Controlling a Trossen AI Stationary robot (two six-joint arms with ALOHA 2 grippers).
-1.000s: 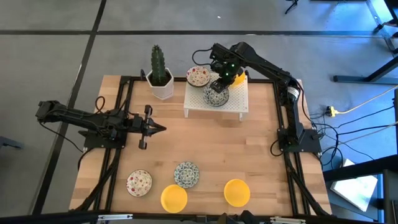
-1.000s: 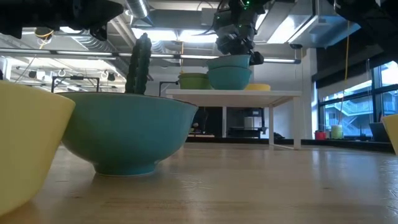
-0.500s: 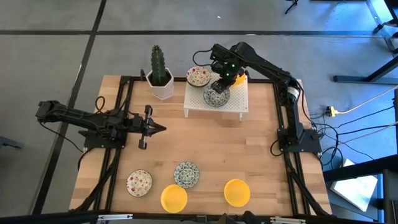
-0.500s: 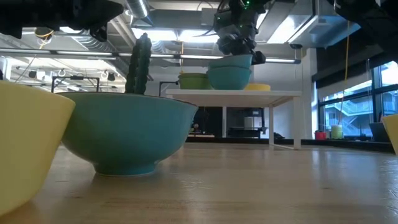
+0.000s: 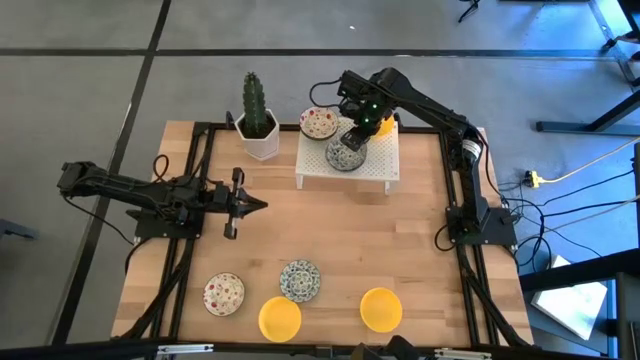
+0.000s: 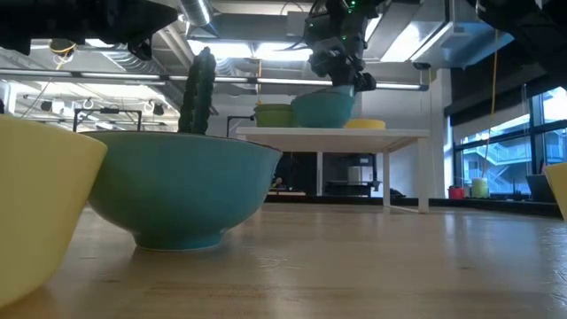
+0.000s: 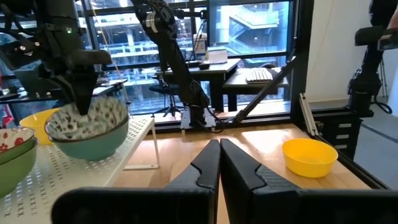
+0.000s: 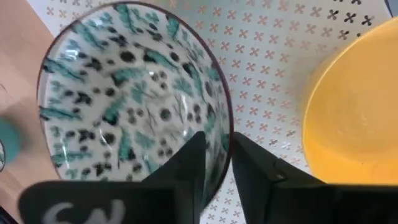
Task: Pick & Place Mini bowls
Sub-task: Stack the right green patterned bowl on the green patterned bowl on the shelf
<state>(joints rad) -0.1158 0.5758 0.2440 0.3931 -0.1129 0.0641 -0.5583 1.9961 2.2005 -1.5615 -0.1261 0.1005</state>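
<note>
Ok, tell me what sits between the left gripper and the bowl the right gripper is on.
High view: bare wooden table, then the white rack's edge, between the left gripper and the blue-green bowl, whose rim the right gripper straddles.

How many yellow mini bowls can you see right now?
3: two yellow bowls on the table's near edge, one on the white rack mostly hidden behind the right arm. Others may be stacked unseen.
</note>
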